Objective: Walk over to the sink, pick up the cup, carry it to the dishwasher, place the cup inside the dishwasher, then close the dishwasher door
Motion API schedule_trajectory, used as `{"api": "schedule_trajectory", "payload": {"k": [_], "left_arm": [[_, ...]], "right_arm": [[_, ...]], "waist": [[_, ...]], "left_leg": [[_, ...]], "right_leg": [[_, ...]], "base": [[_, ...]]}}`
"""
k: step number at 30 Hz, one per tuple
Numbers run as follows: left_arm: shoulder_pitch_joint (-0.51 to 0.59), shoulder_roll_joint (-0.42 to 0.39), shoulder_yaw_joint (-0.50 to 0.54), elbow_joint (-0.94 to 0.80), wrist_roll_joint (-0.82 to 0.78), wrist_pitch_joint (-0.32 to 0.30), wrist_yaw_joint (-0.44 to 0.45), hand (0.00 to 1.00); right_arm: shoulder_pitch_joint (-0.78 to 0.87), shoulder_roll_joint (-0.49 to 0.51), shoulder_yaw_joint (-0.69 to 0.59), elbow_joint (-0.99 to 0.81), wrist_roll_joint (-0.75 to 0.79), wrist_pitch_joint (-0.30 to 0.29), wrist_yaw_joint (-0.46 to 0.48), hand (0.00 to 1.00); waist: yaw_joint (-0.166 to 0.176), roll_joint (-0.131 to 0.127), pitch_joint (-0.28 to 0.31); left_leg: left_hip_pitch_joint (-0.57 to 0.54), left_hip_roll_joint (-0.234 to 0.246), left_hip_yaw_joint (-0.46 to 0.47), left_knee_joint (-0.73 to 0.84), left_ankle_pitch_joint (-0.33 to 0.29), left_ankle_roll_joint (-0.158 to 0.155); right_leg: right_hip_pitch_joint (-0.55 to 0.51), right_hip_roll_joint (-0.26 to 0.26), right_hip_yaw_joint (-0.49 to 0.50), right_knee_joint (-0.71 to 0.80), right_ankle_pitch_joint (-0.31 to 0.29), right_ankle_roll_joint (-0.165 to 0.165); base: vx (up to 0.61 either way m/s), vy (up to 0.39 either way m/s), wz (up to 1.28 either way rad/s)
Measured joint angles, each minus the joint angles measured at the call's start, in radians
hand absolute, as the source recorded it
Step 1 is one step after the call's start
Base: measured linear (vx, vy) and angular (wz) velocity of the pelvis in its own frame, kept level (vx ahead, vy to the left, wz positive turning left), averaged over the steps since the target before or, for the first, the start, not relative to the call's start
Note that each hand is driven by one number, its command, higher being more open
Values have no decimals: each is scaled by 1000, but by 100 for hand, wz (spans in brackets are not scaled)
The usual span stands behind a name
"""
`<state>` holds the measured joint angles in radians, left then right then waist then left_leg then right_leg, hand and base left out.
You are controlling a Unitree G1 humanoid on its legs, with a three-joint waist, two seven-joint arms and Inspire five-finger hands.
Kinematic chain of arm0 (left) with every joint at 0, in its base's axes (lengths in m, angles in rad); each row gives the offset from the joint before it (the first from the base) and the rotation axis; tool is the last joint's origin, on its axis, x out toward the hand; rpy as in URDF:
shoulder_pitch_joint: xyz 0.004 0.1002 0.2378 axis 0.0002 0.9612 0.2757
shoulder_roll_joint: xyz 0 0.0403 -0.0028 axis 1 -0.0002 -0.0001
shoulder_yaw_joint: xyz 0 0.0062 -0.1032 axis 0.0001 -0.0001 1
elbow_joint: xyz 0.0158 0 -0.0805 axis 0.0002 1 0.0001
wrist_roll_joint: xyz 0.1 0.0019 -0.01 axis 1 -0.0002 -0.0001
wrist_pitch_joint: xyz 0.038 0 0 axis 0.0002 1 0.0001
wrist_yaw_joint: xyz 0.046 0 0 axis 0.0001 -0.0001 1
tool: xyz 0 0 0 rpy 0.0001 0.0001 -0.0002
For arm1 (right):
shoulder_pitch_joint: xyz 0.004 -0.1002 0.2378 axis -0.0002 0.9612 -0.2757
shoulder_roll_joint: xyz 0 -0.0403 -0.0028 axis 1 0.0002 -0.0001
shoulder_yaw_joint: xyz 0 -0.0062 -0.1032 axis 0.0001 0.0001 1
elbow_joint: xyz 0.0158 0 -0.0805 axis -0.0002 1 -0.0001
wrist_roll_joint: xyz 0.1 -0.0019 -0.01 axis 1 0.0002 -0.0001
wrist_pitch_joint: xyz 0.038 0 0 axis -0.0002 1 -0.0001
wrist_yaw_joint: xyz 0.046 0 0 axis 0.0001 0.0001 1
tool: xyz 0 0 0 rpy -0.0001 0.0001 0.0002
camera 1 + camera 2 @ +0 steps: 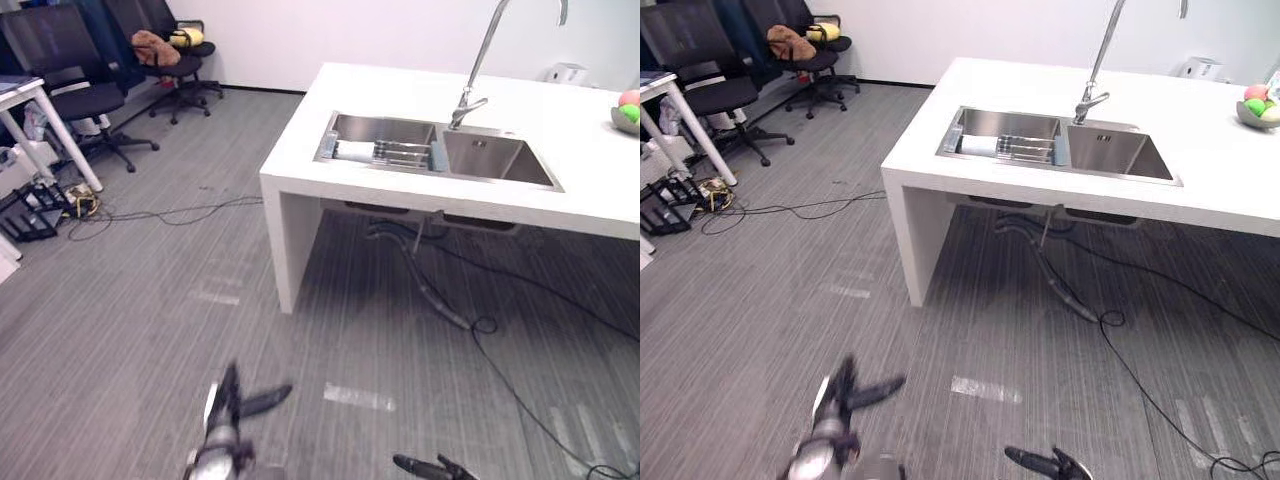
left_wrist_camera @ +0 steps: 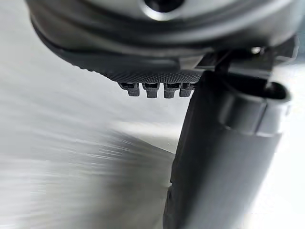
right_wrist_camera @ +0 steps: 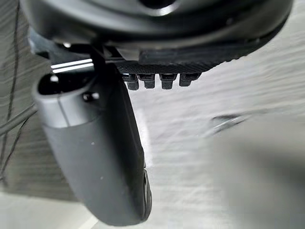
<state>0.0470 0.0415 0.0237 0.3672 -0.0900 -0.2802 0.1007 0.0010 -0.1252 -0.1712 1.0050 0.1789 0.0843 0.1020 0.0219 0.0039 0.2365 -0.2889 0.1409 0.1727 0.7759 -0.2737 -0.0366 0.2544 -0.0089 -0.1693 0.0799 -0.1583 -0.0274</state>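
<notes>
While the white counter (image 1: 420, 90) stands well ahead, its sink (image 1: 500, 160) holds a pale cup (image 1: 352, 150) lying in the left basin beside a wire rack (image 1: 405, 153). The left hand (image 1: 228, 412) and right hand (image 1: 432, 466) hang low, fingers relaxed, holding nothing. The cup is probably light, rigid and slick, so wrap its body.

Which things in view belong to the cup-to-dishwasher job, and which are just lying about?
Job:
- sink
- cup, white, lying in the sink's left basin
- left hand and right hand, both open and empty, low over the floor

Lying about:
- faucet
- fruit bowl on the counter
- chairs
- cables on the floor
</notes>
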Motion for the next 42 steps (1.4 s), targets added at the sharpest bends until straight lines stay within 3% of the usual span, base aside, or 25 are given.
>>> {"api": "schedule_trajectory", "payload": {"k": [1,2,3,4,5,6,9,10,12,13,14,16,17,19,20,21,22,23,24,27,31,34,37,39,42], "left_arm": [[-18,0,-12,-40,12,-15,16,100],[-35,-6,-35,-123,36,-49,47,100],[-39,-12,-54,-201,60,-86,71,100],[-38,-11,-58,-224,74,-108,78,100],[-45,-9,-62,-257,96,-148,106,100],[-57,-14,-62,-278,116,-174,133,100],[-42,4,-46,-279,121,-159,164,100],[-31,24,-29,-284,122,-156,183,100],[-20,56,-7,-331,132,-156,222,100],[-20,70,2,-398,144,-157,260,100],[-25,77,8,-462,169,-164,300,100],[-41,88,-17,-514,220,-180,352,100],[-72,110,-38,-542,250,-185,372,100],[-133,146,-53,-547,274,-174,381,100],[-201,180,-57,-527,282,-145,381,100],[-236,193,-61,-509,287,-133,379,100],[-271,215,-72,-489,287,-109,375,100],[-281,190,-82,-466,294,-82,365,100],[-289,166,-104,-461,298,-42,337,100],[-294,116,-170,-444,330,-9,272,100],[-287,98,-217,-451,412,80,193,100],[-285,127,-232,-450,467,163,138,100],[-286,175,-232,-448,502,204,90,100],[-295,190,-232,-449,513,204,67,100],[-333,253,-231,-453,560,220,30,100]], "right_arm": [[-9,-3,13,-2,0,-7,0,100],[-12,-16,47,-21,2,-23,-1,100],[-13,-30,76,-38,21,-43,-7,100],[-14,-26,87,-45,29,-51,-16,100],[-23,-20,104,-80,45,-58,-39,100],[-33,-23,102,-143,64,-70,-66,100],[-15,-20,98,-241,64,-100,-102,100],[17,-6,91,-293,60,-124,-99,100],[85,46,56,-332,29,-178,-88,100],[132,71,53,-319,9,-207,-74,100],[170,73,52,-292,-24,-238,-56,100],[235,67,55,-223,-80,-255,-43,100],[270,59,37,-187,-96,-273,-27,100],[278,71,2,-137,-82,-300,-3,100],[275,81,-30,-122,-93,-344,13,100],[276,84,-33,-113,-100,-356,16,100],[286,93,-46,-89,-106,-368,26,100],[279,95,-93,-46,-97,-372,41,100],[277,98,-151,-25,-93,-374,44,100],[282,91,-204,-5,-86,-333,79,100],[282,76,-261,-4,-87,-247,132,100],[271,65,-302,15,-87,-194,168,100],[256,40,-304,36,-91,-154,189,100],[248,19,-304,51,-91,-137,191,100],[212,-23,-302,89,-85,-98,192,100]], "waist": [[1,1,0],[6,14,-3],[19,56,-12],[33,65,-19],[44,51,-38],[39,43,-41],[29,24,-42],[19,1,-45],[-5,-41,-56],[-14,-71,-64],[-25,-86,-71],[-46,-74,-82],[-62,-70,-86],[-81,-59,-89],[-107,-51,-90],[-112,-54,-92],[-120,-72,-103],[-130,-30,-114],[-128,-6,-125],[-114,5,-129],[-107,42,-172],[-95,52,-176],[-98,51,-169],[-101,57,-175],[-92,81,-185]], "left_leg": [[-13,-13,14,-106,22,-3],[-23,-27,22,-348,115,-17],[-21,-19,-6,-486,264,-27],[-12,-24,-12,-461,327,-13],[-48,-50,-25,-351,304,25],[-90,-69,-24,-250,216,69],[-28,-108,-3,-215,153,115],[33,-124,9,-239,129,123],[148,-145,2,-333,110,117],[221,-158,1,-405,94,112],[286,-160,9,-427,62,110],[394,-144,18,-492,34,94],[447,-129,21,-534,39,67],[495,-95,24,-574,37,47],[526,-49,27,-576,18,13],[543,-33,29,-571,5,-9],[565,-22,28,-557,-18,-43],[591,26,33,-543,-44,-62],[573,35,32,-548,-35,-68],[532,34,73,-583,12,-59],[546,57,86,-607,12,-64],[533,58,89,-559,13,-63],[471,70,89,-403,34,-28],[477,67,89,-437,47,-18],[527,36,99,-631,123,-41]], "right_leg": [[15,-13,12,0,-18,12],[53,-22,44,-8,-63,32],[102,-2,90,-26,-106,43],[125,-2,132,-30,-127,38],[124,-18,207,-6,-181,12],[103,-38,229,65,-215,8],[61,-76,265,280,-180,69],[37,-82,259,400,-119,118],[-31,-88,238,608,64,260],[-123,-129,204,812,134,277],[-230,-197,131,1016,86,188],[-353,-270,35,1122,19,84],[-442,-286,0,1082,-13,64],[-525,-270,-70,914,-51,57],[-535,-214,-154,621,-41,40],[-524,-181,-169,484,-7,23],[-495,-145,-157,276,121,-17],[-459,-90,-153,243,216,-43],[-455,-71,-111,241,208,-40],[-418,-56,-51,255,145,3],[-406,-29,-58,240,108,-3],[-396,-26,-54,230,84,5],[-327,-41,-74,170,95,10],[-304,-45,-103,140,100,10],[-307,-45,-114,85,129,5]], "base": [[498,171,-73],[528,245,-78],[545,279,-84],[560,319,-77],[576,291,-33],[593,267,-5],[655,219,13],[642,160,9],[621,104,12],[589,8,-17],[460,-38,-25],[396,-60,-19],[457,-91,-7],[515,-165,-8],[569,-249,-14],[680,-335,-5],[597,-296,8],[554,-251,11],[408,-169,7],[164,-89,9],[86,-51,4],[11,-31,0],[12,-43,30],[20,-17,53],[21,12,27]]}}
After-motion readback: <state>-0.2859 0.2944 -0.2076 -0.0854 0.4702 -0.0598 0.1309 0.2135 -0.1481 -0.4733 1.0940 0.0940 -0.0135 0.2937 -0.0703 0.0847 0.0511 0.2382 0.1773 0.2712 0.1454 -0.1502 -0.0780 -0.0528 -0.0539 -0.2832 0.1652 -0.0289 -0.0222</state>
